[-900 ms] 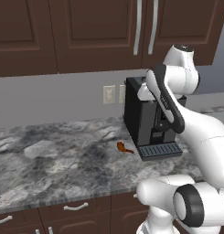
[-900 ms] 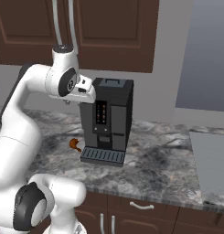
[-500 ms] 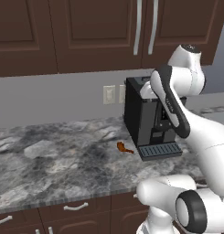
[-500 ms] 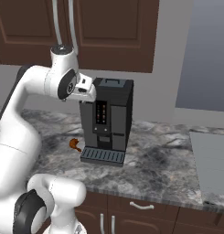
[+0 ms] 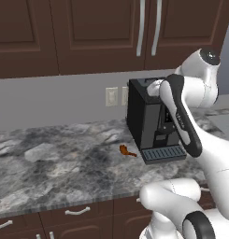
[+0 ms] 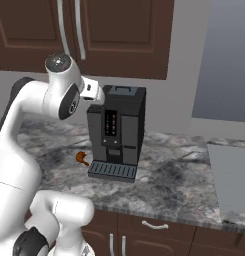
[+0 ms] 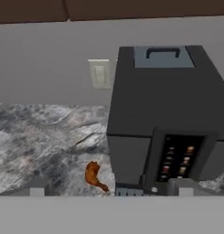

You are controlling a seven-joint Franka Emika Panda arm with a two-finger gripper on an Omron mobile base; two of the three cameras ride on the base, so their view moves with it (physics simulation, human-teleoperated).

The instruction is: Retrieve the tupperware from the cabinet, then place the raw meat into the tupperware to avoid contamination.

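Note:
The cabinet [image 5: 116, 32] [image 6: 119, 30] hangs on the wall above the counter, its dark brown doors shut and their silver bar handles upright. The tupperware is hidden. The raw meat [image 5: 126, 150] [image 6: 82, 158] [image 7: 93, 176], a small orange-brown drumstick, lies on the marble counter just left of the coffee machine's drip tray. My gripper [image 7: 111, 192] is open, its tips wide apart with nothing between them. It hovers above and in front of the machine, looking down at the meat. My white hand [image 6: 91, 92] sits level with the machine's top.
A tall black coffee machine [image 5: 151, 119] [image 6: 119, 132] [image 7: 166, 114] stands against the backsplash. A wall outlet [image 5: 111, 96] [image 7: 99, 73] is left of it. The grey marble counter [image 5: 55, 163] stretches left. Drawers [image 6: 156, 227] with curved handles run below the counter edge.
The arm's upper joint has swung to the right in the left base view, and the hand has risen slightly near the coffee machine's top. The meat and the cabinet doors are unchanged.

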